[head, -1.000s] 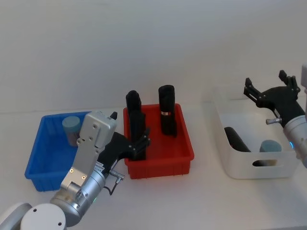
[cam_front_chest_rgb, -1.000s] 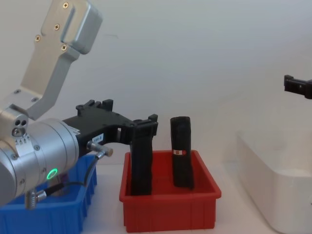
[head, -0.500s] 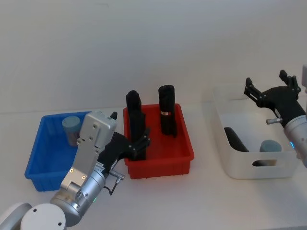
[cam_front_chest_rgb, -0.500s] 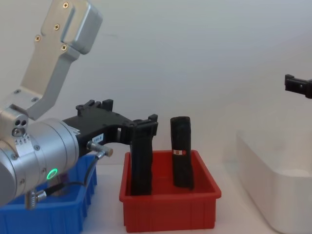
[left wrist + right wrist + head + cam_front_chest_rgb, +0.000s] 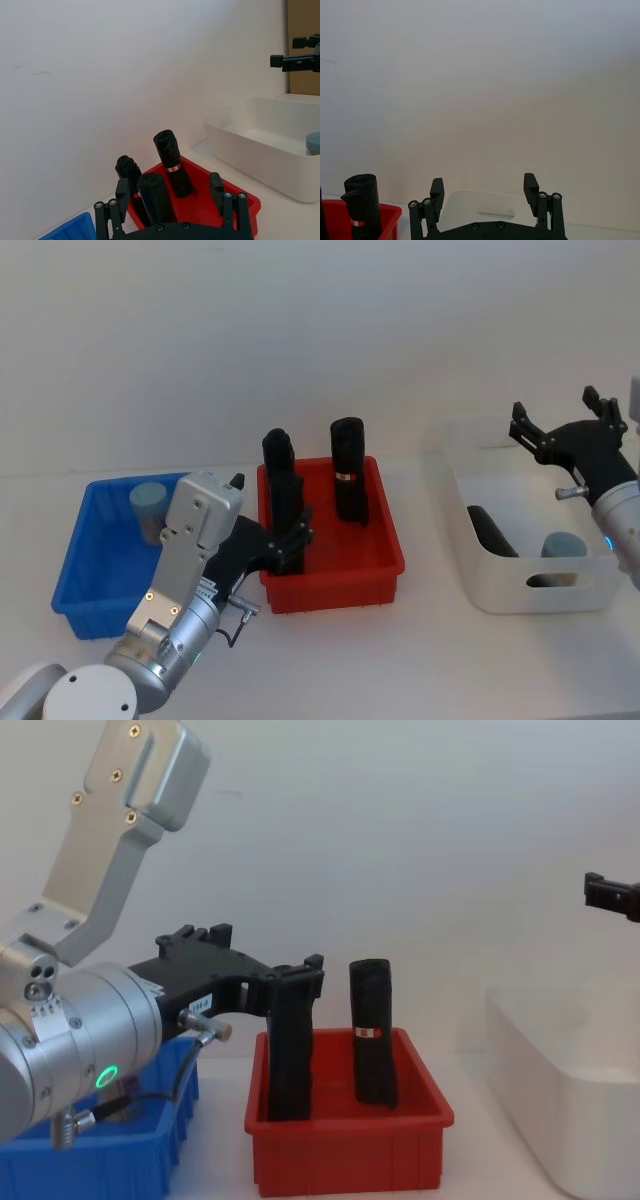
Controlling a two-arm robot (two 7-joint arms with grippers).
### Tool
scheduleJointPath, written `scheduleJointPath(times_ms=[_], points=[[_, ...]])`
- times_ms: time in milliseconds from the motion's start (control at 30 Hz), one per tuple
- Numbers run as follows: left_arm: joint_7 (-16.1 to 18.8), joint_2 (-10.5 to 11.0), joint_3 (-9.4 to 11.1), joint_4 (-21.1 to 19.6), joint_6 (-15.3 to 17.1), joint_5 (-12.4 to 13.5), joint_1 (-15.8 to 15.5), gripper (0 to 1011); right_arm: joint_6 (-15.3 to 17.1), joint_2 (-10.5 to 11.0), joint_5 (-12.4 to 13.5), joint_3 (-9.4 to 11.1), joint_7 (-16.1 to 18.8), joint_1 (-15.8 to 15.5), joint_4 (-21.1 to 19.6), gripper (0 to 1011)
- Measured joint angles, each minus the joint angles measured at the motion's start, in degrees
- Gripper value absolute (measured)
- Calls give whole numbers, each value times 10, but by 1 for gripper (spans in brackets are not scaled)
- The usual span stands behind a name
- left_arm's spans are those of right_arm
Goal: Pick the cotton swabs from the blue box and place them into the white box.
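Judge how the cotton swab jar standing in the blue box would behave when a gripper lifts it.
The cotton swab jar looks rigid, so probably holds shape. Its round sides may slip or roll if tipped. It seems small, likely light.

Right tool [image 5: 562,426]: no shift seen.
Left tool [image 5: 295,540]: no shift seen.
Boxes, jars: no shift seen.
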Motion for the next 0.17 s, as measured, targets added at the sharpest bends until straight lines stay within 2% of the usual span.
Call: scheduleJointPath(times_ms=[167], points=[[0, 0, 0, 0, 0, 0, 0, 1004, 0, 0, 0, 0, 0, 0, 0, 1001]])
